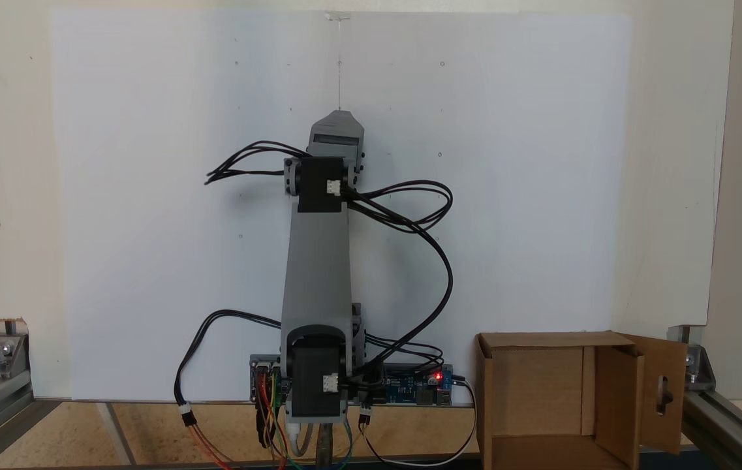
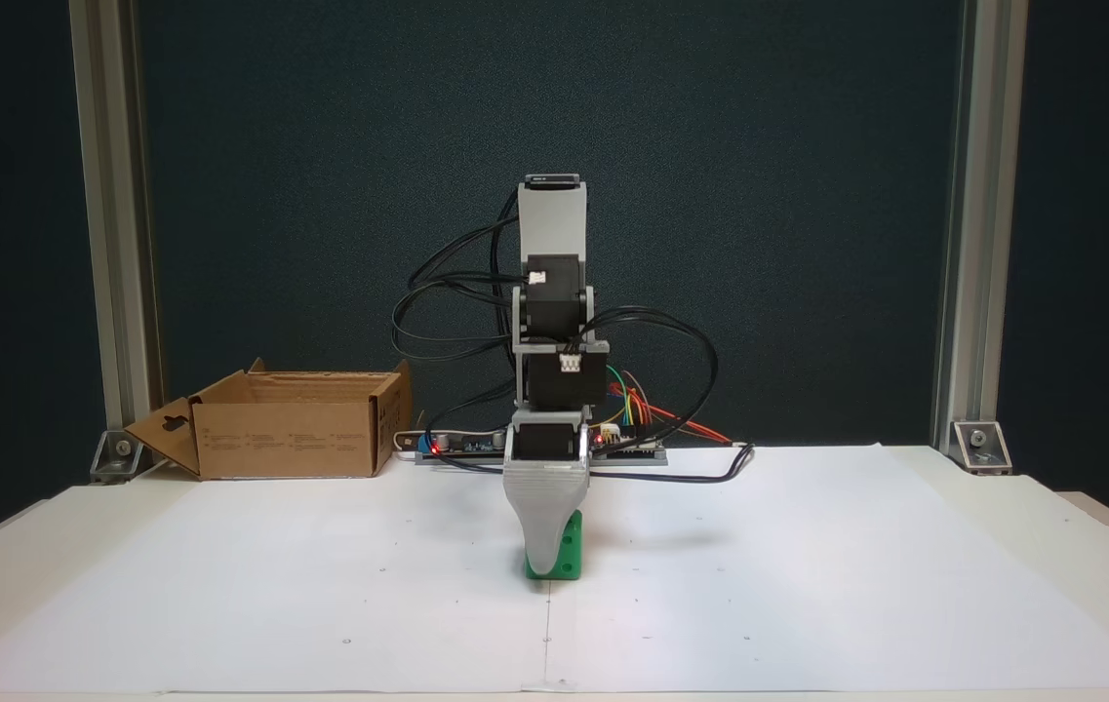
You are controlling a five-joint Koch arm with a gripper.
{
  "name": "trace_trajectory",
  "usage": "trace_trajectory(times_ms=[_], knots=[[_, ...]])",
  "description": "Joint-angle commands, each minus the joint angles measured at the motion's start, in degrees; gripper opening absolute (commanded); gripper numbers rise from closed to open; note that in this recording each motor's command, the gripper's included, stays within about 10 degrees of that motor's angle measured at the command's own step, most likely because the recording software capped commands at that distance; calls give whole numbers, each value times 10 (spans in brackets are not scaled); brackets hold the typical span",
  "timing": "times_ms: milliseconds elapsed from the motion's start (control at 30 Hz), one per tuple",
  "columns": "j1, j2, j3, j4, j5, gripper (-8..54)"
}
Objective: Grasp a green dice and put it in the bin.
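Keeping my claw [image 2: 544,565] low at the green dice [image 2: 566,554], mid-bench on white paper; whether its jaws are spread I cannot tell. Dice: likely light, rigid, slick plastic; grip opposite flat faces. Bin [image 2: 291,437] at far-left bench edge.

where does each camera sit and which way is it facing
A fixed view: high above, in front of the base, looking down on the white sheet; shows the arm's top, board, bin.
Another fixed view: low at the table's front edge, facing the arm; the hand is down at the green dice, state unclear.
Both share arm, sheet and bin, from different angles.
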Motion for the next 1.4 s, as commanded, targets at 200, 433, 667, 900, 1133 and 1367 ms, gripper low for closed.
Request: trace_trajectory(times_ms=[200,433,667,900,1133,1367], knots=[[-5,5,-7,-6,18,202],[-4,5,-6,4,17,114],[2,64,-93,185,16,114],[30,155,-317,403,17,114],[65,210,-417,591,16,114],[304,209,-417,586,-99,114]])
